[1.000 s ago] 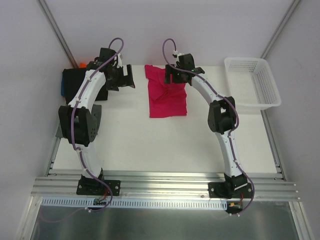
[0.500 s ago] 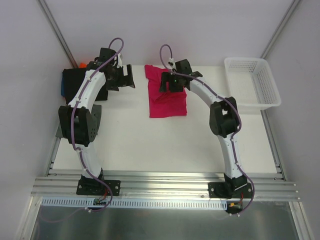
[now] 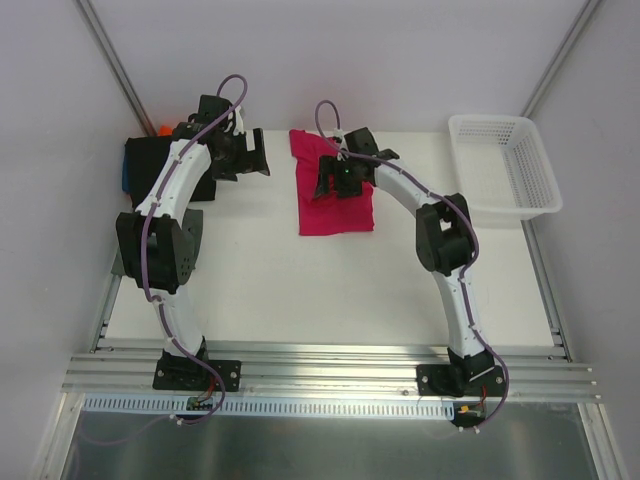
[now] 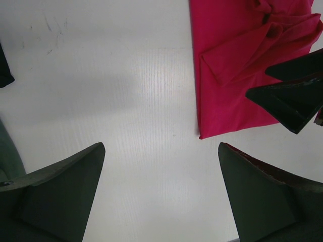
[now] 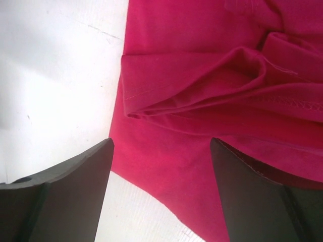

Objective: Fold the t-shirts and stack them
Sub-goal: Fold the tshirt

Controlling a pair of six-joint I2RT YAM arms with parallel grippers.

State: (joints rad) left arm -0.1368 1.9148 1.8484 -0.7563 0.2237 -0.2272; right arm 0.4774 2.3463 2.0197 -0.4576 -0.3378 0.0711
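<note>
Top view: the pink shirt (image 3: 338,205) lies part-folded at the far middle of the worktop (image 3: 270,280). The right claw (image 3: 328,180) hangs wide over its upper left, probably to take a fold. The left claw (image 3: 252,155), also wide and empty, waits beside the stack (image 3: 140,165); the basket (image 3: 500,122) sits far right
Left wrist: bare worktop lies before the shirt's edge
Right wrist: creased cloth just ahead, nothing blocking

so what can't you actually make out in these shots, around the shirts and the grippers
1. Top view: the left arm covers most of the stack of folded dark t-shirts, so they can't be counted.
2. Top view: the right gripper hides the middle folds of the crimson-pink cloth t-shirt; the right wrist view crops its edges.
3. Left wrist view: the grey-green cloth is cut off by the frame's left edge.
4. No view shows whether the right gripper touches the pink shirt.
</note>
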